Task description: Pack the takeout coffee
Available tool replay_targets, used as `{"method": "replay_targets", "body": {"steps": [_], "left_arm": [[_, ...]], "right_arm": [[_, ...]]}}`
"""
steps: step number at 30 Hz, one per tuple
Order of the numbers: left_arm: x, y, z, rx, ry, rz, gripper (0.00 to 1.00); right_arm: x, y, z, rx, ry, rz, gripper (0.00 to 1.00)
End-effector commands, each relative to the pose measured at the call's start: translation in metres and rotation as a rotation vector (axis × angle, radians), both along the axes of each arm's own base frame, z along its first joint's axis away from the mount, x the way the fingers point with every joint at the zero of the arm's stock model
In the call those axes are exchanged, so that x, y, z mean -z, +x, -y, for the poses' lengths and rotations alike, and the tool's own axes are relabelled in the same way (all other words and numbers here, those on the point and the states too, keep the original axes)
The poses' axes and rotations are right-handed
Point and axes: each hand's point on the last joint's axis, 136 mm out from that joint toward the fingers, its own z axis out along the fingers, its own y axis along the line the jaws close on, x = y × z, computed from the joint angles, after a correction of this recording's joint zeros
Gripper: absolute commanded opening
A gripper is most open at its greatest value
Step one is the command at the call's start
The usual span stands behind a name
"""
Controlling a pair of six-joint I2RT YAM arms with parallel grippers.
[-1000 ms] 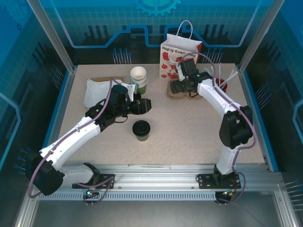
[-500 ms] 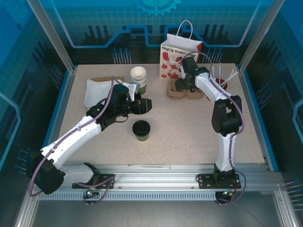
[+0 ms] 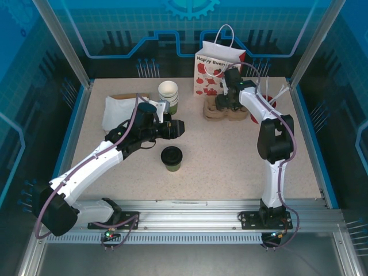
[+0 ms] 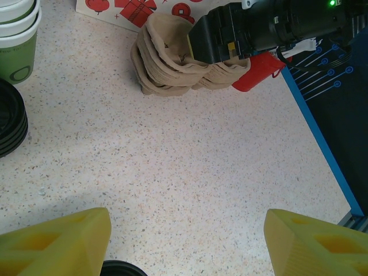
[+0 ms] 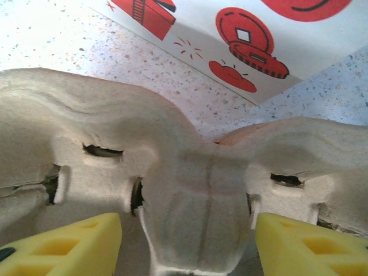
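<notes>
Top view: R arm has folded its elbow in and dropped the right pincer [image 3: 222, 104] onto the pulp carrier stack [image 3: 214, 112] in front of the gift bag [image 3: 214, 68]; a sec ago it hung higher. L arm hasn't budged; left pincer [image 3: 176, 127] hangs mid-table, jaws wide, nothing in them. The takeout coffee [image 3: 171, 157], lid on, stands on the table [image 3: 230, 161] just near-side of that pincer, well apart from the bag; not packed yet.

L wrist view: left pincer [image 4: 187, 221] fingers spread over bare table; the coffee's black lid [image 4: 123, 268] peeks in at the bottom edge; carrier stack [image 4: 167, 66] far ahead, lid stack [image 4: 8, 123] and cup stack [image 4: 16, 34] at the left.

R wrist view: right pincer [image 5: 187, 244] open, fingers either side of the carrier's middle ridge [image 5: 192, 184], not clamped; bag [image 5: 247, 34] behind.

So, I'd guess a carrier comes first, then the coffee goes in.
</notes>
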Motion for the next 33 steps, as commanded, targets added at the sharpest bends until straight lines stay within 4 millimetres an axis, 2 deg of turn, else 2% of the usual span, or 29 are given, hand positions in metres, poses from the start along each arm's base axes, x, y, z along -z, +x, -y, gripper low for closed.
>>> {"method": "replay_targets", "body": {"steps": [1, 4, 9, 13, 16, 33], "left_arm": [[-0.001, 0.000, 0.002, 0.018, 0.019, 0.011, 0.72], [0.000, 0.000, 0.003, 0.018, 0.020, 0.009, 0.72], [0.003, 0.000, 0.003, 0.020, 0.022, 0.003, 0.72], [0.004, -0.001, 0.003, 0.022, 0.023, -0.001, 0.72], [0.003, -0.001, 0.003, 0.021, 0.023, 0.001, 0.73], [0.007, -0.004, 0.002, 0.027, 0.025, -0.004, 0.72]], "right_arm": [[0.007, 0.000, 0.010, 0.021, 0.013, -0.030, 0.66], [0.009, 0.001, 0.010, 0.020, 0.026, -0.038, 0.66], [0.015, 0.001, 0.008, 0.013, 0.044, -0.054, 0.58], [0.014, 0.002, 0.006, 0.013, 0.059, -0.054, 0.50], [0.011, 0.002, 0.005, 0.011, 0.065, -0.049, 0.48], [-0.035, -0.002, 0.001, -0.010, 0.039, 0.016, 0.49]]}}
